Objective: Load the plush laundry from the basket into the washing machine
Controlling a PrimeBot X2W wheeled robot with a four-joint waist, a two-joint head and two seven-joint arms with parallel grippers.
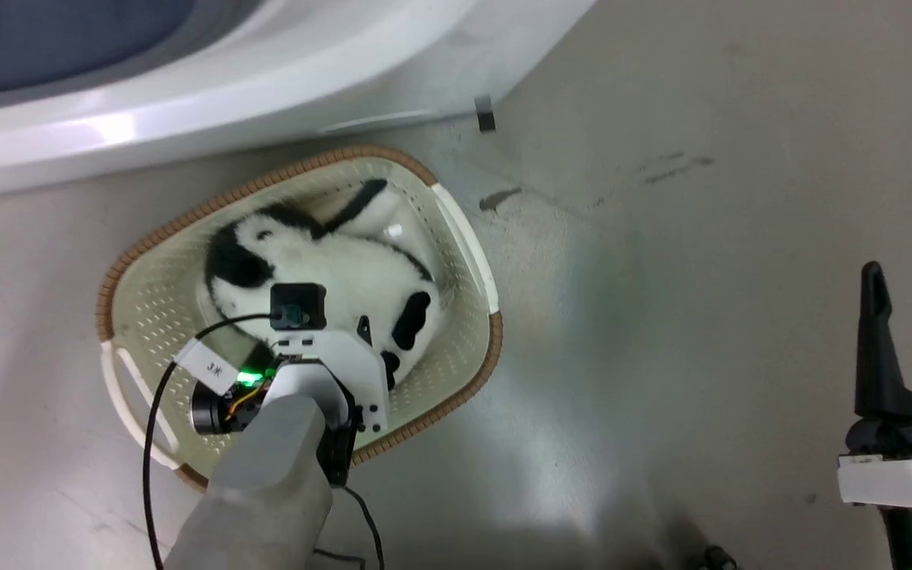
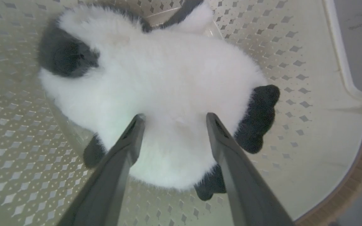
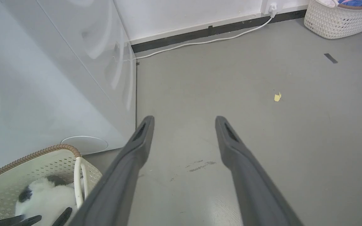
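Note:
The plush laundry [image 1: 345,265], a fluffy white toy with black patches, lies in the cream basket [image 1: 468,237], which stands on the floor in front of the washing machine [image 1: 187,103]. My left arm [image 1: 321,380] reaches down into the basket. In the left wrist view my left gripper [image 2: 174,116] is open, its fingertips [image 2: 137,121] spread over the plush laundry's [image 2: 168,75] white body. I cannot tell whether they touch the fur. My right gripper [image 3: 184,119] hangs open over bare floor to the right of the basket [image 3: 36,153], holding nothing, and stands at the right edge in the head view [image 1: 911,277].
The washing machine's white front [image 3: 58,78] rises right behind the basket. Grey floor spreads to the right. A white cable [image 3: 215,39] runs along the far wall. A second woven basket [image 3: 338,22] with clothes stands far off, and a yellow scrap [image 3: 277,97] lies on the floor.

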